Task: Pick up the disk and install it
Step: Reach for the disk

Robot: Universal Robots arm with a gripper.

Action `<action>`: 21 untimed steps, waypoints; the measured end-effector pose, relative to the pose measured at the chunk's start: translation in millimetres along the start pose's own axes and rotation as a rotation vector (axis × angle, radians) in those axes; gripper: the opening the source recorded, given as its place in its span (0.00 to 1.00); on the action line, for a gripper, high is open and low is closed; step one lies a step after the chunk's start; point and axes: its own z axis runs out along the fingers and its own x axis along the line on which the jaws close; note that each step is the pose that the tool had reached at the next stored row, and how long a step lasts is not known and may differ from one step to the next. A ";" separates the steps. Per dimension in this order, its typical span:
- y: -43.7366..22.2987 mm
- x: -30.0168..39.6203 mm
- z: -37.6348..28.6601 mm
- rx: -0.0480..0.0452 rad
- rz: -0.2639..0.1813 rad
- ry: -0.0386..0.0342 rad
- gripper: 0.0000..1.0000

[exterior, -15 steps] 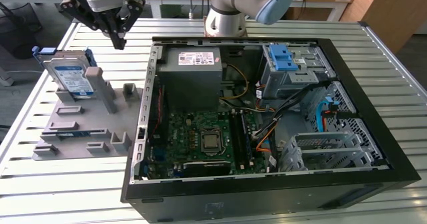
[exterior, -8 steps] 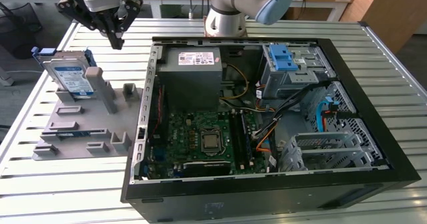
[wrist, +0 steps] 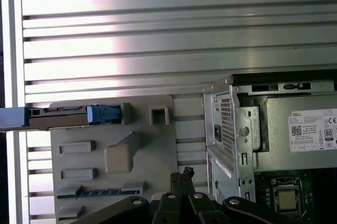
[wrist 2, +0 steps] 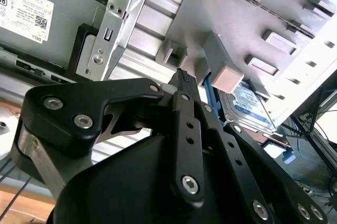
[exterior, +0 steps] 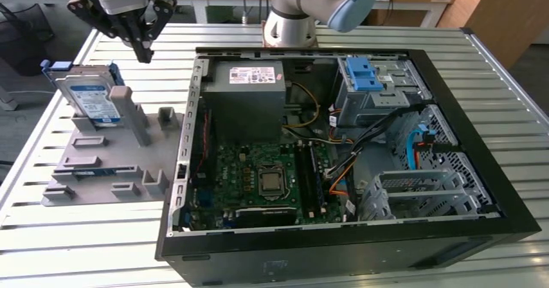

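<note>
One flat silver-metal hard drive with a blue-and-white label and blue side rails, the disk (exterior: 90, 99), is noted standing on edge in the grey slotted holder plate (exterior: 107, 172) on the ribbed aluminium table (exterior: 77, 249), propped against a grey post, to the exterior view's left of the open black computer case (exterior: 343, 256). The black gripper (exterior: 143, 50) is seen above the table near the disk's upper end, its fingers pressed together on nothing. For a sound pick, the fingers are judged to need opening wider than the drive's thickness and squaring to its flat faces, clear of the post.
</note>
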 end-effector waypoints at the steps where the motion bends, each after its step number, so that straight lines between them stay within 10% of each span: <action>1: 0.0 1.3 0.1 -0.0001 0.000 0.0000 0.11; 15: 3.7 11.2 1.2 0.0001 0.000 0.0009 0.11; 21: 11.0 16.1 1.8 0.0001 -0.001 0.0125 0.11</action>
